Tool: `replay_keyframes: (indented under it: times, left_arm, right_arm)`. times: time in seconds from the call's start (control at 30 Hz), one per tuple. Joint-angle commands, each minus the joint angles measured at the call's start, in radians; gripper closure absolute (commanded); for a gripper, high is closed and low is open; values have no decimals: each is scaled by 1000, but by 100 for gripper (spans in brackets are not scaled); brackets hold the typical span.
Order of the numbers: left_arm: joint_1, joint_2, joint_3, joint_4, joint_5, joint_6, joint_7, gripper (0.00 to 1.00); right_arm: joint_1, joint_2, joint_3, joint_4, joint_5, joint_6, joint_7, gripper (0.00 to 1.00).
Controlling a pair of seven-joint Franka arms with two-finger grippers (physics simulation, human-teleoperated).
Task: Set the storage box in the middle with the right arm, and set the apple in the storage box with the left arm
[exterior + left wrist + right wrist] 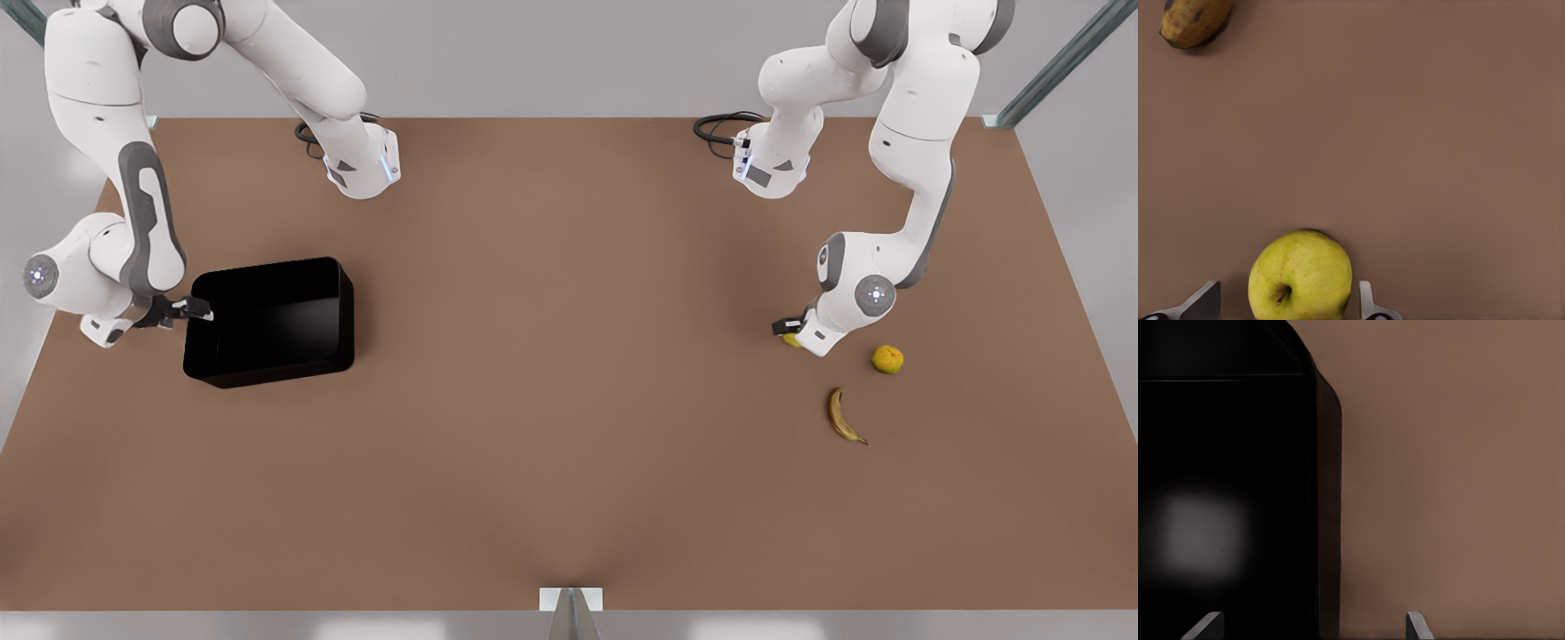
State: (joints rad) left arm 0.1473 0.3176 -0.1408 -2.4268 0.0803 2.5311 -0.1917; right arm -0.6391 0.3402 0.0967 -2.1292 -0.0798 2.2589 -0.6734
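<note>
Left pincer (pixel 1288 303), fingers apart, straddles apple (pixel 1300 275); front view hides most of the apple. Right pincer (pixel 1313 627), apart, straddles storage box (pixel 271 320) wall.

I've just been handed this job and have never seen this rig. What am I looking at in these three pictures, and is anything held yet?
Two white robot arms work over a brown table. The front view looks down on everything; the other two pictures come from cameras on the wrists.

The left end effector is open, its fingers on either side of the apple, at the front view's right. A banana and an orange fruit lie nearby.

The right end effector is open, straddling a wall of the black storage box, at the front view's left.

Nothing is gripped yet.
</note>
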Motion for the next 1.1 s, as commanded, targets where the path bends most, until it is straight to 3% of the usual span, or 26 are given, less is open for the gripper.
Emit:
replay_keyframes:
  times: [0.0, 0.17, 0.2, 0.27, 1.07]
  left_arm:
    - [0, 0, 0, 0, 1, 0, 0, 0]
    - [-5, 6, -16, 0, 1, 0, -5, 0]
    - [-5, 6, -16, 0, 1, 0, -5, 0]
    - [-3, 6, -16, 0, 1, 0, -5, 0]
    - [25, 3, -62, 17, -1, -2, -2, 0]
  right_arm:
    - [-1, 6, 0, 0, -2, 4, -2, 0]
    - [-8, 36, 0, -2, -29, 13, -15, 0]
    - [-8, 36, 0, -2, -28, 13, -15, 22]
    - [-8, 37, 0, -5, -29, 27, -15, 76]
    - [-8, 22, 5, 3, -43, -15, -15, 79]
